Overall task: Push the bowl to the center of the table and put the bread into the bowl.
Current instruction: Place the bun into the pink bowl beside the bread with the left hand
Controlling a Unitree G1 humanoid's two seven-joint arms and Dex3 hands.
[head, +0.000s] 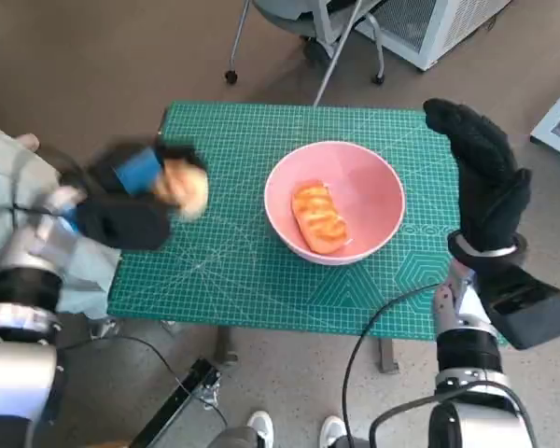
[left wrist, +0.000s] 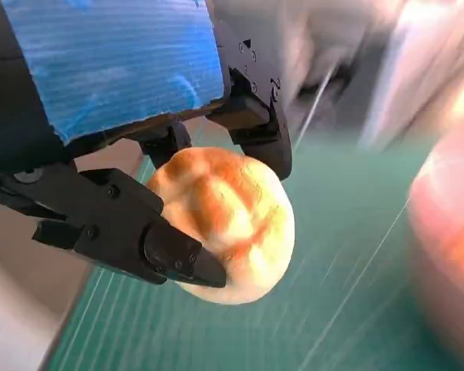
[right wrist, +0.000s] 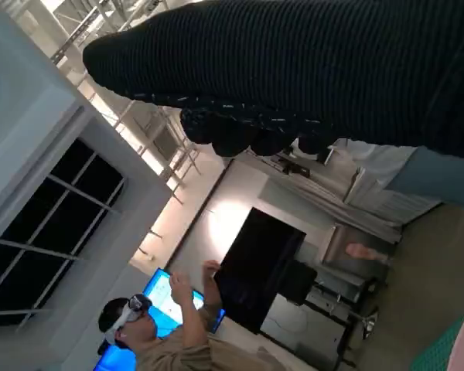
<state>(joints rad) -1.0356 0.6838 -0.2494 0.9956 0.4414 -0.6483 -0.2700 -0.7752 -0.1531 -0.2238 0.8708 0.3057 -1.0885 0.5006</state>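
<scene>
A round bread roll (left wrist: pixel 228 228) is gripped in the left hand (head: pixel 131 201), its black fingers (left wrist: pixel 131 232) pinched against both sides of the bun, and it is carried above the left part of the green surface (head: pixel 243 280); the hand and roll are blurred in the head view. The pink bowl (head: pixel 378 177) is seen near the middle of the surface, a little toward the right, and a second, glazed piece of bread (head: pixel 318 217) is already lying inside it. The right hand (head: pixel 485 182) in its knitted glove is held upright just beside the bowl, at the right edge of the surface, nothing grasped, its fingers bent, curving inward. A person (right wrist: pixel 166 336) wearing a headset is shown in the right wrist view, a hand raised before a lit screen (right wrist: pixel 158 290).
</scene>
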